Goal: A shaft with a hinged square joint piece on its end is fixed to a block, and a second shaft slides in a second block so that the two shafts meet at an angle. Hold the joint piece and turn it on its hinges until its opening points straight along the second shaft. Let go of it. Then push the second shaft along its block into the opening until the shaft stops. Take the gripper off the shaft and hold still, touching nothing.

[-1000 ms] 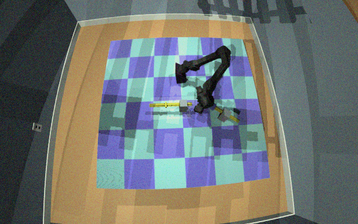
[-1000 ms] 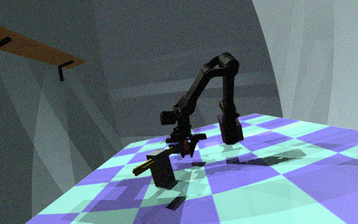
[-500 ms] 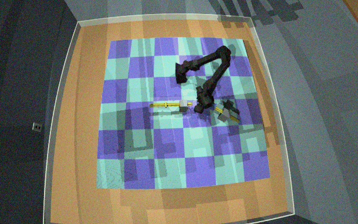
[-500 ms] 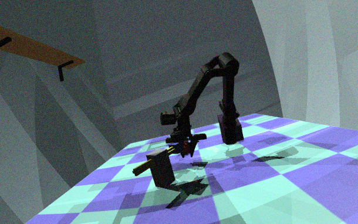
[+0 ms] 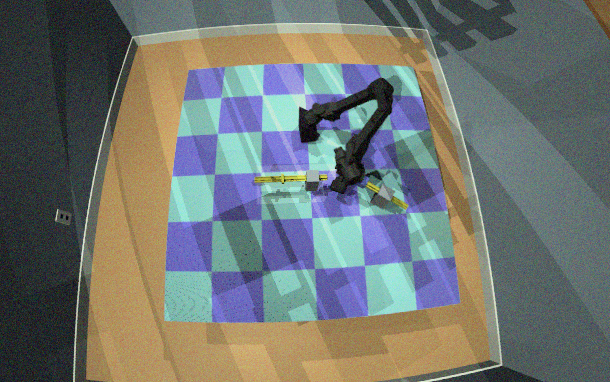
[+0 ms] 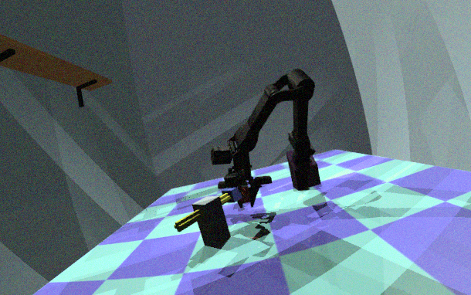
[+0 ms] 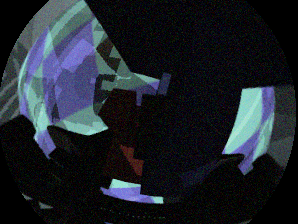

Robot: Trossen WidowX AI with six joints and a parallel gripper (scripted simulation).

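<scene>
The red joint piece is between the fingers of my gripper, which is shut on it above the table. A blue part beside it sits on the end of the first yellow shaft. That shaft runs through its grey block, right of the gripper in the top view. The second yellow shaft, with a small raised collar, lies through the other grey block, left of the gripper. Its near end is short of the gripper. The joint's opening is too dark to make out.
The arm reaches over from its base at the back of the checkered mat. The wrist hides the joint in the top view. The wrist view is mostly dark.
</scene>
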